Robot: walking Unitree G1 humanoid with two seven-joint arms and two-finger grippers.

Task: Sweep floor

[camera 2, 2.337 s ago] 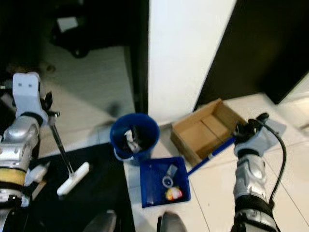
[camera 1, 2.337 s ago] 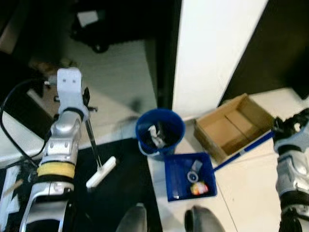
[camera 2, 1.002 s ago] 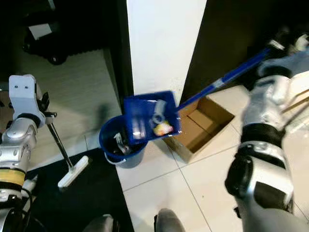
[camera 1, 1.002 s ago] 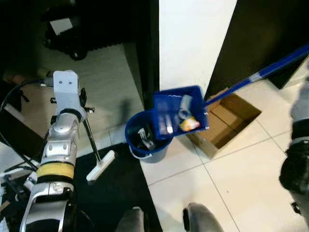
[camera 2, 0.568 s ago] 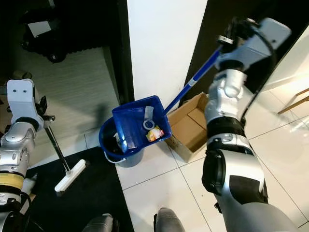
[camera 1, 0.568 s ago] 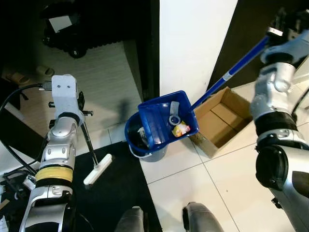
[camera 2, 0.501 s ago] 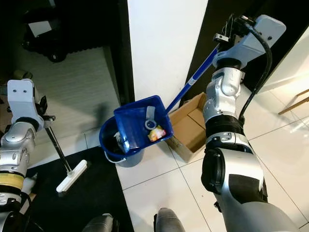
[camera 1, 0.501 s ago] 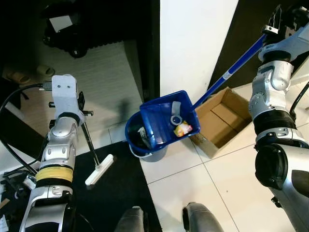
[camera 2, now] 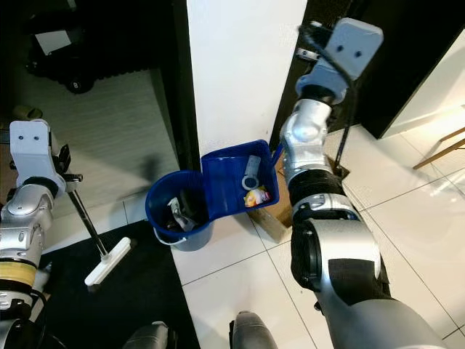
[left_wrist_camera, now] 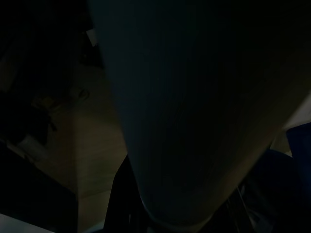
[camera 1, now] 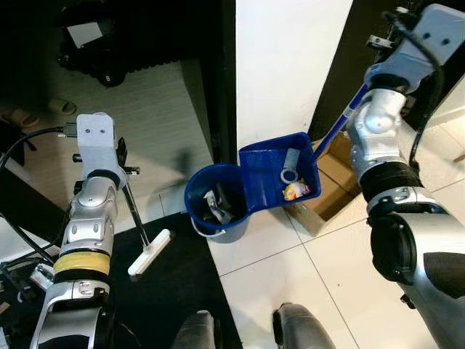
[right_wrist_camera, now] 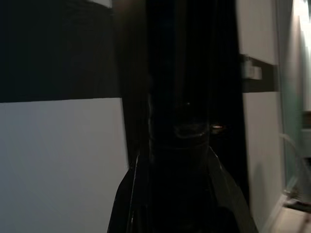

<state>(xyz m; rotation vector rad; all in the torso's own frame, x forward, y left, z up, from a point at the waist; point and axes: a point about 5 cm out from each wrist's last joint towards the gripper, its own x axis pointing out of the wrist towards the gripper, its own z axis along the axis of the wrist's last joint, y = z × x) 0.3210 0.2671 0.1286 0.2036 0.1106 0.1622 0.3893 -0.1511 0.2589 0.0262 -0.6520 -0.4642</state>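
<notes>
A blue dustpan [camera 1: 270, 180] hangs tilted against the right rim of a blue bucket [camera 1: 215, 206]. A grey ring-shaped piece [camera 1: 289, 166] and a yellow-orange scrap [camera 1: 296, 191] lie in the pan. Its blue handle [camera 1: 340, 122] rises steeply to my raised right gripper [camera 1: 386, 35], which is shut on it. The bucket holds several bits of rubbish. On the left, my left gripper [camera 1: 122, 166] is shut on the thin rod of a broom. The broom's white head [camera 1: 151, 253] rests on a dark mat. The right wrist view is dark, with the shaft [right_wrist_camera: 179, 127] between the fingers.
A white wall pillar [camera 1: 290, 65] stands just behind the bucket. An open cardboard box [camera 1: 336, 190] sits partly hidden behind the dustpan. A dark mat [camera 1: 167, 291] covers the floor at lower left, with pale tiles [camera 1: 312, 291] at lower right. My two feet [camera 1: 240, 334] show at the bottom.
My right arm has swung in toward the pillar, bringing the handle more upright. The dustpan has shifted from over the bucket to its right rim, rubbish still inside. The left arm has not moved.
</notes>
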